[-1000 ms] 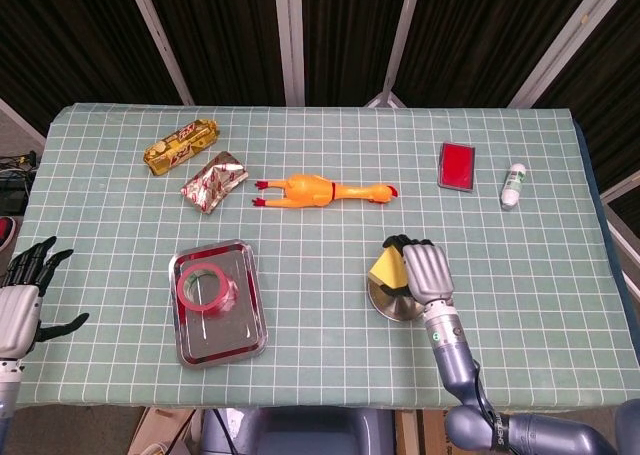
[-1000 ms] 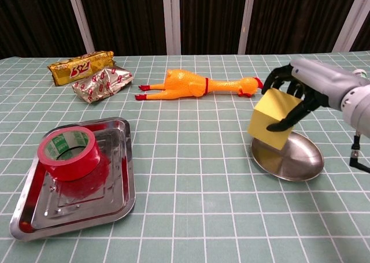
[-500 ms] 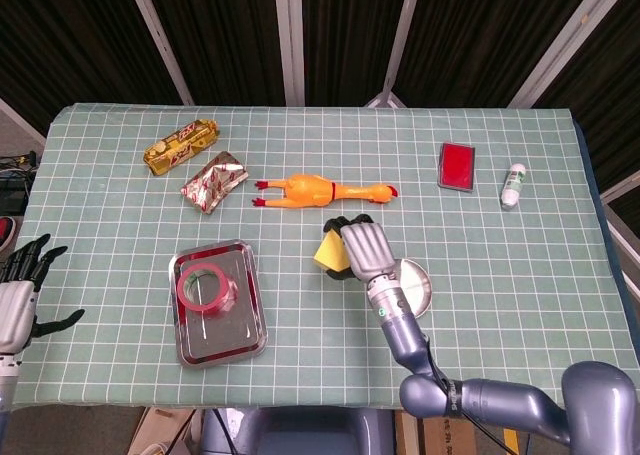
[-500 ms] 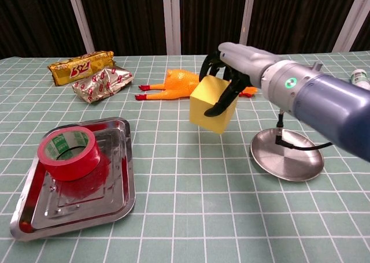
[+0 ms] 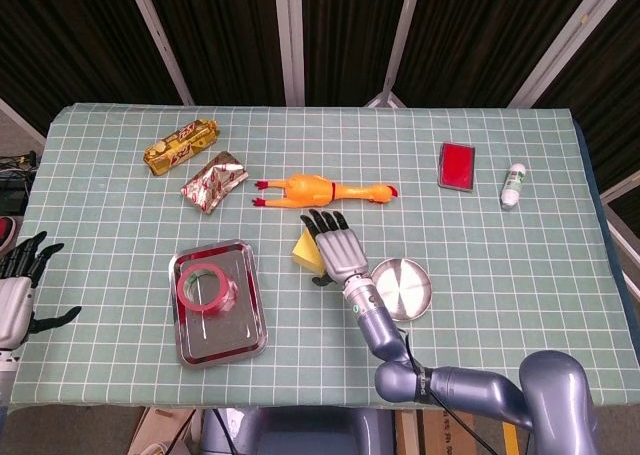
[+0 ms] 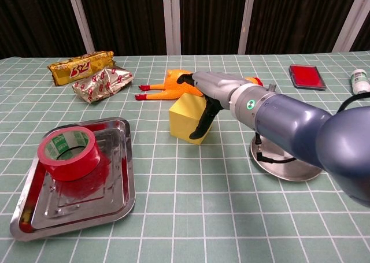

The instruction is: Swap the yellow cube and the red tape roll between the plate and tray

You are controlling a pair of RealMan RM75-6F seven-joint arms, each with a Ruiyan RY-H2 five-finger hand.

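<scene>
Right hand [image 6: 199, 98] is parking cube [image 6: 188, 119] on bench [image 6: 231, 217] between tray [image 6: 124, 179] and plate [image 6: 289, 162], fingers [image 6: 203, 123] spreading off it, freeing plate for tape [image 6: 69, 153].

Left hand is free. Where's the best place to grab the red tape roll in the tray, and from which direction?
The red tape roll lies flat in the tray, near its far-left corner, hole up. Probably best to come straight down with the left hand, one of its fingers in the hole and the others outside the wall on the right, where the tray floor is bare. The left rim crowds it.
</scene>
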